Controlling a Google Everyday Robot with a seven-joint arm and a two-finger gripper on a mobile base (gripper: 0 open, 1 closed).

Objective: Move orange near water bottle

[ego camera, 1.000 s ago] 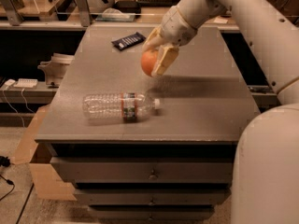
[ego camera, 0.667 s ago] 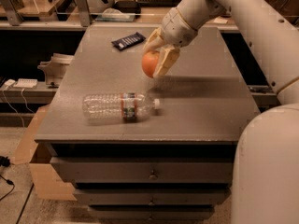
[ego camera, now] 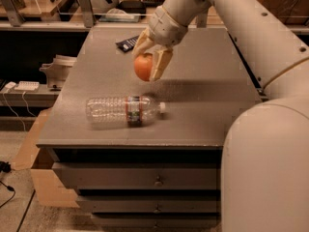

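Note:
The orange (ego camera: 142, 66) is round and held between my gripper's cream-coloured fingers, above the grey table top. My gripper (ego camera: 147, 62) is shut on the orange and hangs from the white arm that comes in from the upper right. The water bottle (ego camera: 123, 111) lies on its side near the table's front edge, clear and ribbed, with a dark red-and-green label and its white cap pointing right. The orange is a short way behind and above the bottle's right half, not touching it.
The grey table top (ego camera: 203, 105) sits on a drawer cabinet. A dark flat wrapper (ego camera: 126, 43) lies at the back behind the gripper. Shelves with clutter stand behind and to the left. A cardboard box (ego camera: 41, 178) sits on the floor at left. My white body fills the lower right.
The gripper with the orange has moved slightly towards the front and left, closer to the bottle. The bottle has not moved.

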